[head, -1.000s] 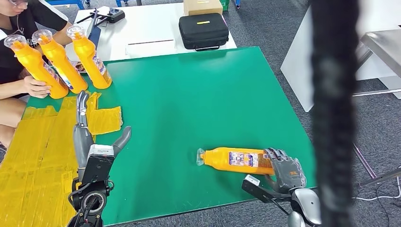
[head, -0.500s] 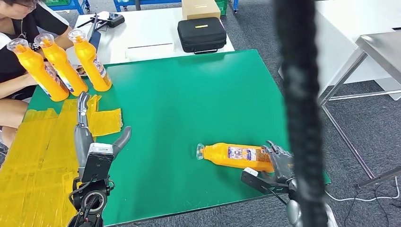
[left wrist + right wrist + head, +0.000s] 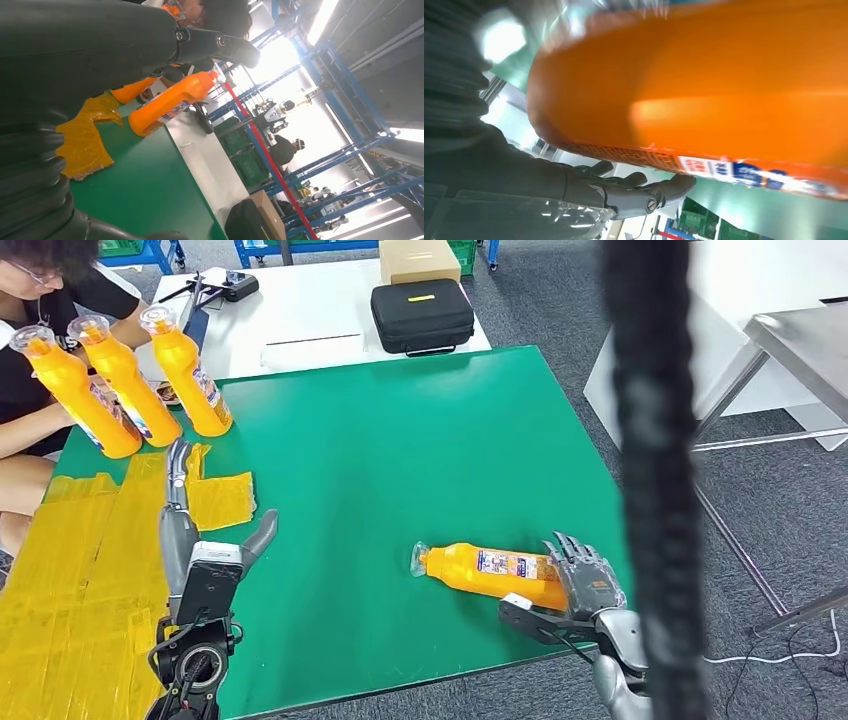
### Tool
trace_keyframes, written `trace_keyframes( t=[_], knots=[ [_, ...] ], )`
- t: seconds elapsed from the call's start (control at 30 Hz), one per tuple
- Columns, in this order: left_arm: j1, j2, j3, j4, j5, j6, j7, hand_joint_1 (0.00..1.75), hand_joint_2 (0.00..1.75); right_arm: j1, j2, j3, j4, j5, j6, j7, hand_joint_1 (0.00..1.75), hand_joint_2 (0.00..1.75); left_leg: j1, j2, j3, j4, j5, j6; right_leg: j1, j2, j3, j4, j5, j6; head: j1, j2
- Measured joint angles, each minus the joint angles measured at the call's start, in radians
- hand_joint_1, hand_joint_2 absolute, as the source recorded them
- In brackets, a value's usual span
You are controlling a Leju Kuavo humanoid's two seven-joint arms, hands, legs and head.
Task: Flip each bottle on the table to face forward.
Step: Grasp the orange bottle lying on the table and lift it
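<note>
An orange bottle [image 3: 490, 572] lies on its side on the green table [image 3: 400, 460], near the front right edge, cap pointing left and label up. My right hand [image 3: 585, 582] is at the bottle's base, fingers [image 3: 572, 552] spread and raised above it, thumb [image 3: 525, 616] on the near side. The right wrist view has the bottle [image 3: 704, 85] very close, with the fingers [image 3: 644, 192] stretched past it, not curled on. My left hand [image 3: 187, 532] hangs open over the table's left part and holds nothing. Three more orange bottles [image 3: 125, 380] stand upright at the back left, one of them [image 3: 170, 102] also in the left wrist view.
A person [image 3: 30, 350] sits at the back left, beside the standing bottles. Yellow film patches [image 3: 90, 540] cover the table's left side. A black case [image 3: 422, 312] and a cardboard box [image 3: 418, 255] sit on the white table behind. A dark blurred cable [image 3: 650, 480] hangs in front on the right.
The camera has shifted a little. My right hand's fingers have lifted from a curl over the bottle's base to a spread pose. The person's hand has left the leftmost standing bottle.
</note>
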Motion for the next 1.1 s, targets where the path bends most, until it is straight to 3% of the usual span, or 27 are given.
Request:
trace_keyframes(
  t=[0.33, 0.5, 0.53, 0.63, 0.67, 0.97, 1.1],
  knots=[
    [0.004, 0.000, 0.004, 0.005, -0.003, 0.003, 0.000, 0.00, 1.75, -0.002, -0.028, 0.087, -0.025, 0.040, -0.016, 0.048, 0.00, 1.75, 0.000, 0.000, 0.001, 0.000, 0.001, -0.001, 0.000, 0.000, 0.002, 0.000, 0.001, 0.000, 0.000, 0.000],
    [0.008, 0.000, 0.008, 0.005, -0.008, -0.003, -0.006, 0.00, 1.75, -0.002, -0.035, 0.130, -0.046, 0.032, -0.051, 0.023, 0.00, 1.75, 0.000, 0.000, 0.000, 0.000, 0.001, 0.000, 0.000, 0.000, 0.001, 0.000, 0.002, 0.000, 0.000, 0.000],
    [0.008, 0.000, 0.009, 0.005, -0.008, -0.006, -0.008, 0.00, 1.75, -0.004, -0.036, 0.138, -0.047, 0.016, -0.046, 0.010, 0.20, 1.75, 0.000, 0.000, 0.000, 0.000, 0.002, 0.000, 0.000, 0.000, 0.001, 0.000, 0.002, 0.000, 0.000, 0.000],
    [0.005, 0.000, 0.009, 0.007, -0.005, -0.013, -0.013, 0.00, 1.75, -0.025, -0.037, 0.158, -0.027, -0.051, -0.012, -0.033, 1.47, 1.75, 0.000, 0.000, 0.000, 0.000, 0.002, 0.001, 0.000, 0.000, 0.000, 0.000, 0.002, 0.000, 0.000, 0.000],
    [0.003, -0.001, 0.009, 0.008, -0.003, -0.014, -0.014, 0.00, 1.75, -0.039, -0.037, 0.163, -0.008, -0.072, -0.001, -0.043, 1.71, 1.75, 0.000, 0.000, 0.000, 0.000, 0.002, 0.001, 0.000, 0.000, 0.000, 0.000, 0.002, 0.000, 0.000, 0.000],
    [-0.011, -0.001, 0.007, 0.022, 0.002, -0.016, -0.014, 0.00, 1.75, -0.156, -0.035, 0.173, 0.176, -0.148, 0.003, -0.072, 1.75, 1.75, 0.000, 0.000, 0.005, 0.000, -0.001, -0.001, 0.001, 0.000, 0.002, -0.002, -0.002, 0.000, 0.000, 0.000],
    [-0.015, -0.001, 0.005, 0.028, 0.003, -0.016, -0.014, 0.00, 1.75, -0.175, -0.032, 0.173, 0.212, -0.146, -0.002, -0.065, 1.75, 1.75, 0.000, 0.000, 0.013, 0.000, -0.006, 0.004, 0.001, 0.000, 0.003, -0.004, -0.005, 0.001, 0.000, 0.000]
  ],
)
